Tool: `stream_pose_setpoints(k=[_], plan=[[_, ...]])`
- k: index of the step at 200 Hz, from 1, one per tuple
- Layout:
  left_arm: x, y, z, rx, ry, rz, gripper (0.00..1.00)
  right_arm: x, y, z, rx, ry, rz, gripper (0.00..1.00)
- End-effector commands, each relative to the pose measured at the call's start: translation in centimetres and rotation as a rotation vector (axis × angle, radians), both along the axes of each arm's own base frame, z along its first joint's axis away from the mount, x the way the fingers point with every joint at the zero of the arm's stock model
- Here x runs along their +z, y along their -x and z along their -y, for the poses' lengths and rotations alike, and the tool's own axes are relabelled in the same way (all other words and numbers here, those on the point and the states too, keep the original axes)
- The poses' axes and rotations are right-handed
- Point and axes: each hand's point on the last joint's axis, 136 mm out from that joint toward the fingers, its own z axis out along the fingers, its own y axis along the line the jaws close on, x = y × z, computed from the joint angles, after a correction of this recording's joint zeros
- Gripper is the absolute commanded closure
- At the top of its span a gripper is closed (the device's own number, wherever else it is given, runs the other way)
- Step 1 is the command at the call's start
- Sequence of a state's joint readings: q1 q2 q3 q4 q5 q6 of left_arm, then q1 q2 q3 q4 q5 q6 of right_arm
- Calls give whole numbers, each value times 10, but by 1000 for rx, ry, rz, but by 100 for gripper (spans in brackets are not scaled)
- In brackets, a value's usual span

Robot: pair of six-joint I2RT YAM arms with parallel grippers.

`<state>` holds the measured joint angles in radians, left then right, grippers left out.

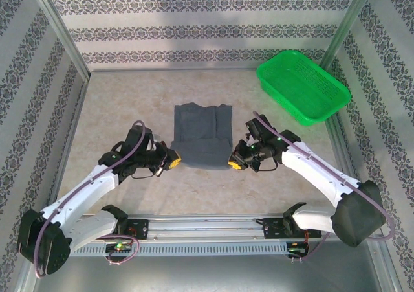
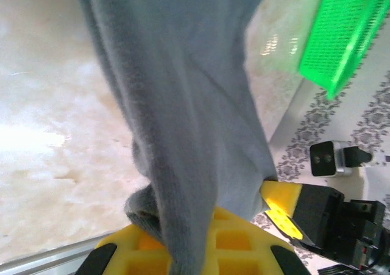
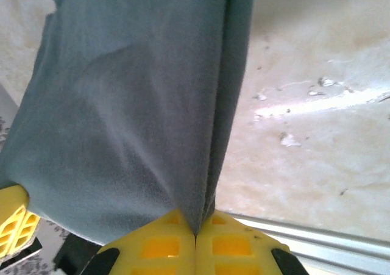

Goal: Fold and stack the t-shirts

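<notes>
The dark slate-grey t-shirt [image 1: 202, 135] lies in the middle of the tabletop [image 1: 123, 104]. It is already narrowed to a roughly rectangular panel, with a lengthwise crease running down it, so the sideways folds look done and the step in hand seems to be the crosswise fold. The left end effector [image 1: 171, 162] is clamped on the near left corner of the shirt. Its wrist view shows a bunched fold of cloth pinched between the yellow pads [image 2: 237, 244]. The right end effector [image 1: 234, 164] is clamped on the near right corner, its pads [image 3: 158, 244] pressed together with the doubled edge of fabric running out from between them. The next move probably calls for both arms to carry the lifted near edge together, level and at the same pace, over towards the far edge without pulling the panel askew. The green mesh basket [image 1: 303, 85] stands well apart at the far right.
</notes>
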<state>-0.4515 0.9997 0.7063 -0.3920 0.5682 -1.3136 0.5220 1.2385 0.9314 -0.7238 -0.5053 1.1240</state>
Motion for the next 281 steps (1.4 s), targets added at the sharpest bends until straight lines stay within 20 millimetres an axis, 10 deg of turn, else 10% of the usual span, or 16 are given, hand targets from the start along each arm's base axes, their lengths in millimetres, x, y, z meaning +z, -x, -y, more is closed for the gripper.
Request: stream_pose_setpoints(k=[1,58,104,122,148,173,213,281], plan=[[30,-10,-5,43,-17,64,100,24,-5,6,-65,39,-13,100],[53,-96,-3,205,38,96,100,57,-96,-4,-192,1,18,100],[-2,-226,-20,288,3,88,89,1,-223,-2,-265,47,1,100],[-24,-261,-22,275,-7,53,64,-17,-259,4,-269,53,-4,64],[-20,-259,-27,297,-67,45,48,12,-293,14,-206,81,167,43],[-8,-211,-26,309,-135,51,43,42,-280,24,-151,99,263,41],[-31,-122,43,349,22,-36,42,44,-204,23,-133,-41,391,38],[-67,-140,122,475,195,-50,35,37,-120,33,-183,-151,438,34]])
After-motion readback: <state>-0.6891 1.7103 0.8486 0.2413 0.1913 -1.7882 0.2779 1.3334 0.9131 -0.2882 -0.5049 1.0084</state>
